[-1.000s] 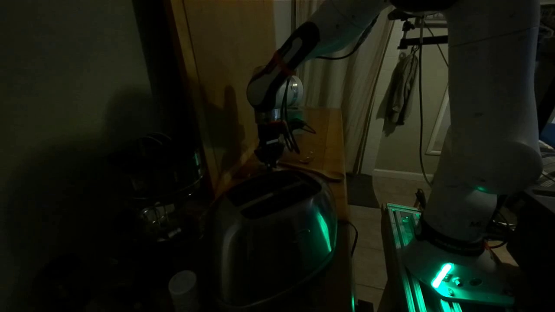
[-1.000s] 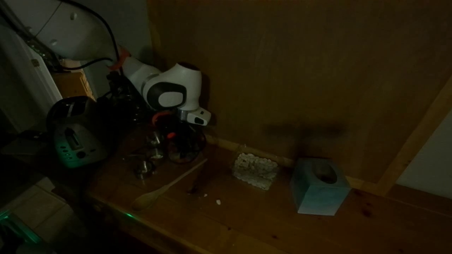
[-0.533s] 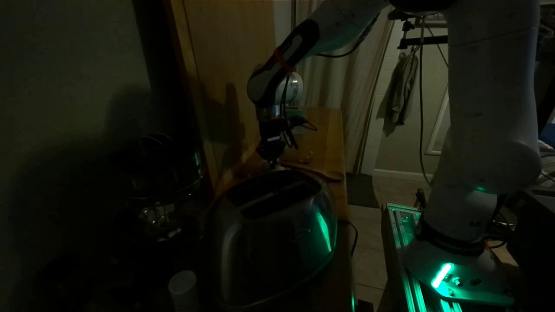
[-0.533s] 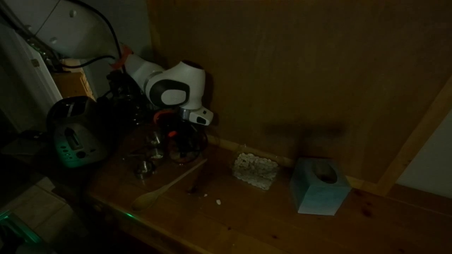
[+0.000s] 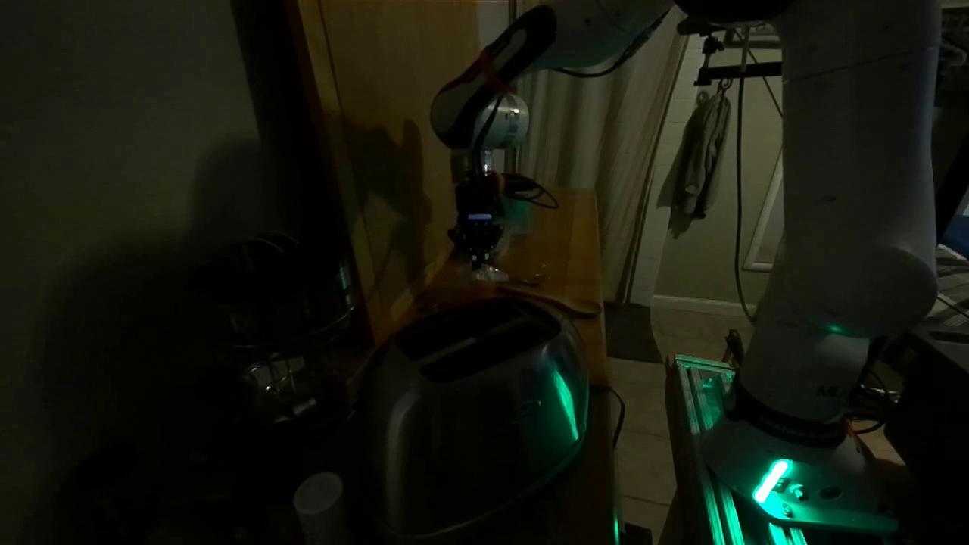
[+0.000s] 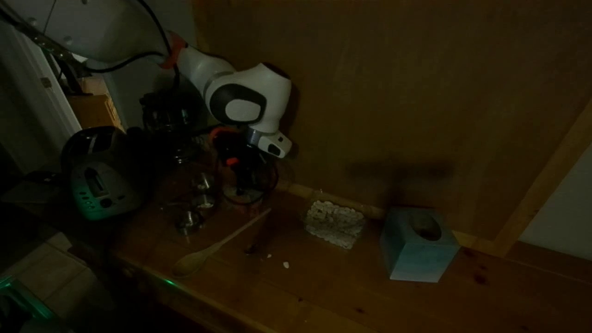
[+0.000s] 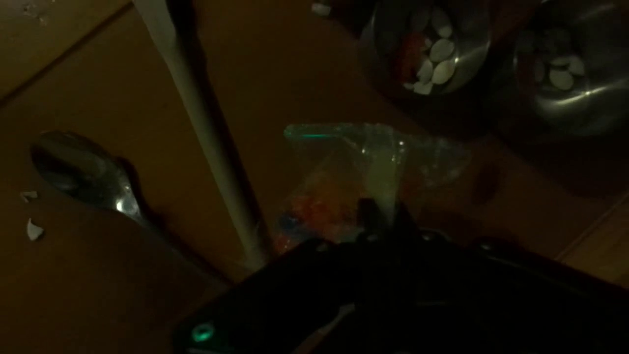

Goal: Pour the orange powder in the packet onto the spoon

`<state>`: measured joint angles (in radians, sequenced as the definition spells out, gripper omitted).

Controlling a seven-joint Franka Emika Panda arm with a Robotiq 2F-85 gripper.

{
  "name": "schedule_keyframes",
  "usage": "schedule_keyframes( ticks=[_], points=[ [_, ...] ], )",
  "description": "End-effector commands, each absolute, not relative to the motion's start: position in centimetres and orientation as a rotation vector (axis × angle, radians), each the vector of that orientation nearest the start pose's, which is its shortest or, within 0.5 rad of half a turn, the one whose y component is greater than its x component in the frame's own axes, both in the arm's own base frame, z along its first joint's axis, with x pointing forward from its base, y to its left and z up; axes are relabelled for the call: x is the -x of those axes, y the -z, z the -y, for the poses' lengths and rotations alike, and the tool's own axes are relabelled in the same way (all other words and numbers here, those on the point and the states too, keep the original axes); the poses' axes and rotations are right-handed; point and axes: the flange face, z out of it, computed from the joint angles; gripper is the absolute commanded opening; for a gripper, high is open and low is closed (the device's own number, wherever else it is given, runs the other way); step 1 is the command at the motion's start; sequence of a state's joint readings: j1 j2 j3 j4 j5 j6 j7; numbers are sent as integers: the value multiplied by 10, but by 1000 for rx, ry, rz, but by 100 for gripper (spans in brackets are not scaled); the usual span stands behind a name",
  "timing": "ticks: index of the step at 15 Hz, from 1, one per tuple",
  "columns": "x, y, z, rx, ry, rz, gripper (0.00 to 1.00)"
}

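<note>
Pinching the clear packet (image 7: 339,167), the gripper (image 7: 383,214) is narrow, its jaws closed on the plastic. Compared with 1 second ago, in an exterior view it has risen toward 12 o'clock, and more of the packet now shows below it, against the desk (image 5: 568,235); in an exterior view the arm (image 6: 201,69) has shifted toward 1 o'clock. The wooden spoon (image 6: 226,239) and the toaster (image 5: 484,439) have stayed put.

From the packet in the wrist view, the wooden spoon's handle lies at 10 o'clock, its bowl cut off by the upper edge. The metal spoon (image 7: 108,189) has its bowl at 9 o'clock, while its handle vanishes behind the gripper. 2 metal cups (image 7: 472,54) holding white pieces (image 7: 442,49) sit at 1 and 2 o'clock, both cropped. An orange patch (image 7: 319,209) shows toward the packet's 8 o'clock, too dim to tell as loose powder or print. Whether the packet touches the desk I cannot tell; around the gripper in both exterior views, dark parts blur together.
</note>
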<state>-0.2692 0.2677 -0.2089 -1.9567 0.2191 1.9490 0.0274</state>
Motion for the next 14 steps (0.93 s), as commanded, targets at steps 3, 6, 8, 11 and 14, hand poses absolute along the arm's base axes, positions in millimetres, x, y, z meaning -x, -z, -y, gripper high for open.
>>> schedule_keyframes(
  ticks=[3,6,8,11,14],
  points=[
    [-521,-336,244,2674,-388,-914,2],
    [-518,-339,237,2659,-395,-928,2],
    [-518,-342,235,2670,-372,-935,2],
    [-516,-347,232,2679,-363,-955,2],
    [-512,-357,225,2690,-347,-957,2]
  ],
)
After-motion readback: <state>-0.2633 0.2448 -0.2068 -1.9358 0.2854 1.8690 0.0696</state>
